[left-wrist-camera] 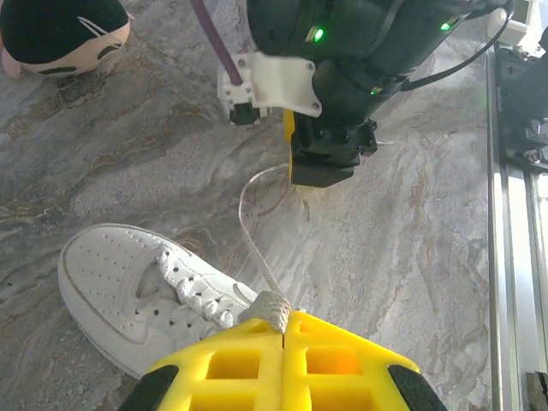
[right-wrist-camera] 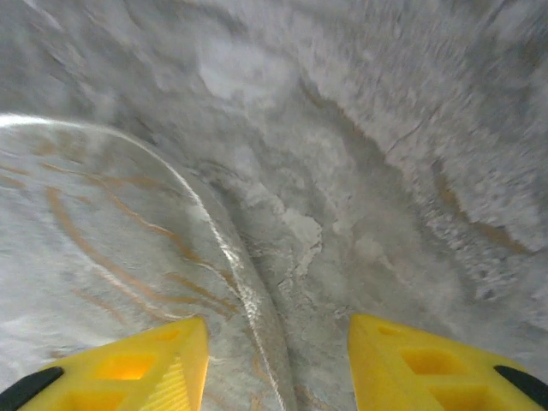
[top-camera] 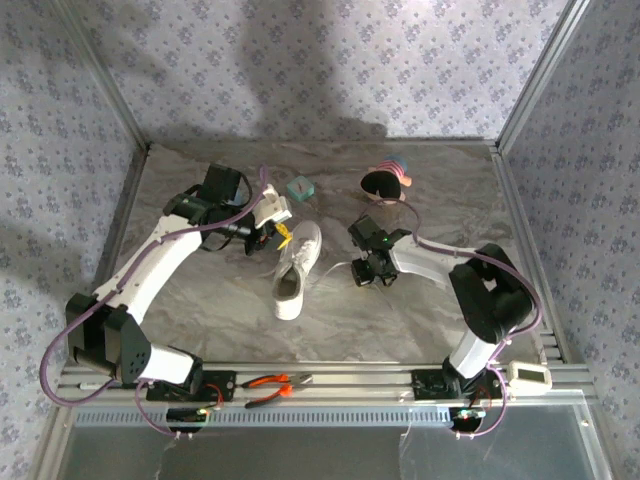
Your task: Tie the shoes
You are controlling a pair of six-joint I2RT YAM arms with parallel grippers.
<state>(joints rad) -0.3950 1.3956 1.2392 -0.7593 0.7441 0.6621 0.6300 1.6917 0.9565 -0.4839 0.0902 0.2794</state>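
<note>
The white sneaker (top-camera: 296,266) lies mid-table, toe toward the far edge; in the left wrist view the sneaker (left-wrist-camera: 128,287) sits at lower left. My left gripper (left-wrist-camera: 284,318) is shut on a bunched bit of white lace (left-wrist-camera: 272,306) just beside the shoe's eyelets; from above, the left gripper (top-camera: 281,233) is at the shoe's toe end. That lace (left-wrist-camera: 250,224) trails across the table to my right gripper (left-wrist-camera: 318,171). The right gripper (right-wrist-camera: 278,342) hangs open just over the table, the thin lace (right-wrist-camera: 224,247) lying between its fingers, untouched. The right gripper (top-camera: 366,272) is right of the shoe.
A dark round object with a pink and blue rim (top-camera: 386,182) sits at the back right, and a small teal block (top-camera: 300,188) behind the shoe. Red-handled pliers (top-camera: 272,383) lie on the front rail. Patterned walls close in both sides and the back.
</note>
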